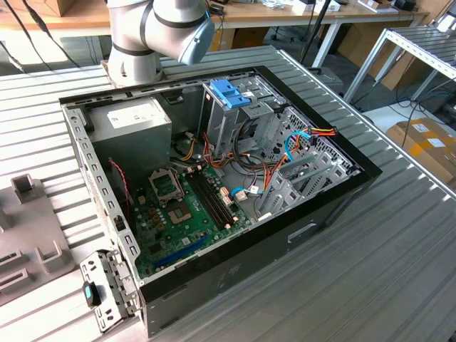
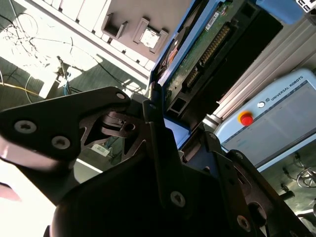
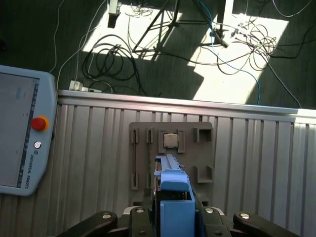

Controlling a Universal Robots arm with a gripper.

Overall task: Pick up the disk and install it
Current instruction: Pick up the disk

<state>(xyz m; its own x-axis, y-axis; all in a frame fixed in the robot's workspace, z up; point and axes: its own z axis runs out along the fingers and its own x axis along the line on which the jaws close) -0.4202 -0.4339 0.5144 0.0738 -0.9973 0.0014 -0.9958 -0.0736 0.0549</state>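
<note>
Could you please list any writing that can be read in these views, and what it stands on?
Teach pendant: a maker's name beside its buttons, left unquoted.
White sticker on the power supply: too small to read.
Label on the disk in the end effector: too small to read.

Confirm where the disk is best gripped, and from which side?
Across its two broad flat faces, entering over a narrow edge, as the gripper appears to hold the disk: it is thin, and this leaves its blue side rail free.

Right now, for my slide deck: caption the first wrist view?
Gripper holds the disk edge-on over the grey fixture tray on the slatted table.
</note>
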